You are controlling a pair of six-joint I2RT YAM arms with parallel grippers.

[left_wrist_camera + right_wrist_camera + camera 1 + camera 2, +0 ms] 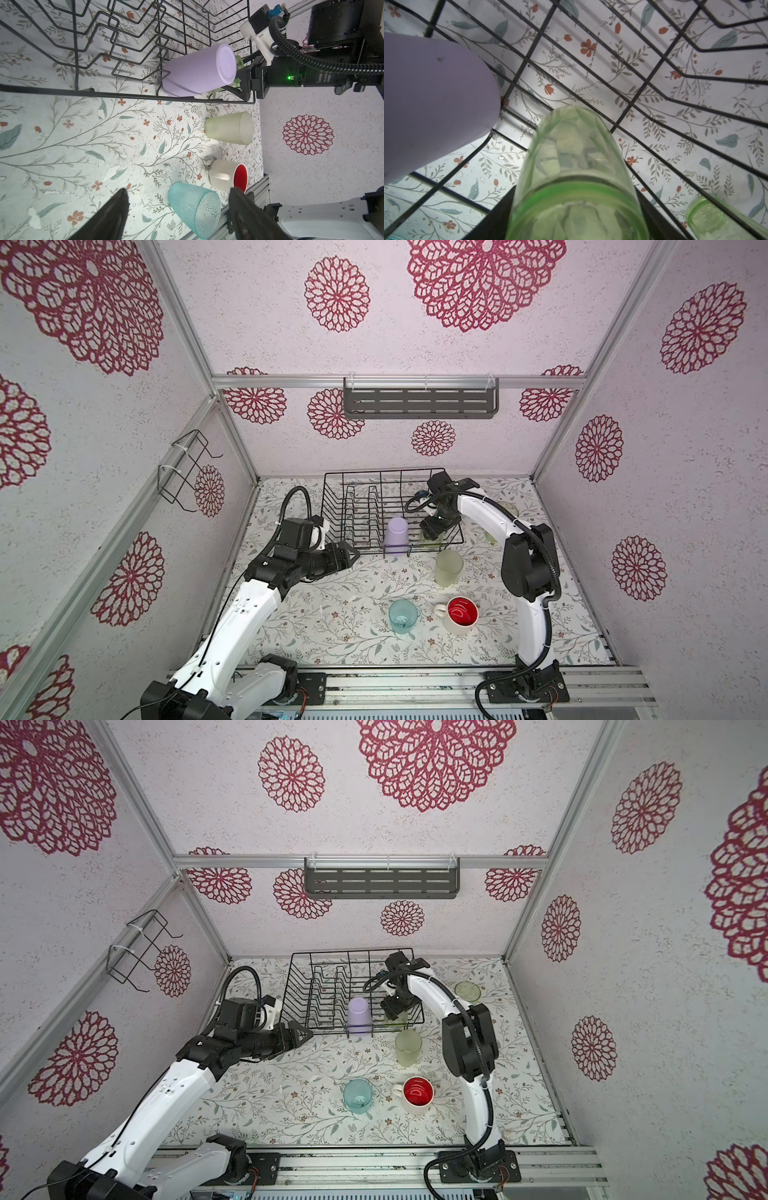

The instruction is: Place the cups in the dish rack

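Two cups stand inside the black wire dish rack, against its front edge: an upturned lilac opaque tumbler and a clear-green glass. The right gripper has its jaws on either side of the glass, but I cannot tell whether they grip it. Left gripper gapes wide and empty outside the rack's front-left corner, with open floral mat around it.

Second clear-green glass cropped, perhaps upright.

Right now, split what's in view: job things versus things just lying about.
Job: black wire dish rack; lilac opaque tumbler; clear-green glass in rack; second clear-green glass outside rack; frosted pale-green tumbler; light-blue translucent cup; cream mug, red inside.
Lying about: grey slotted wall shelf; black wire wall holder.
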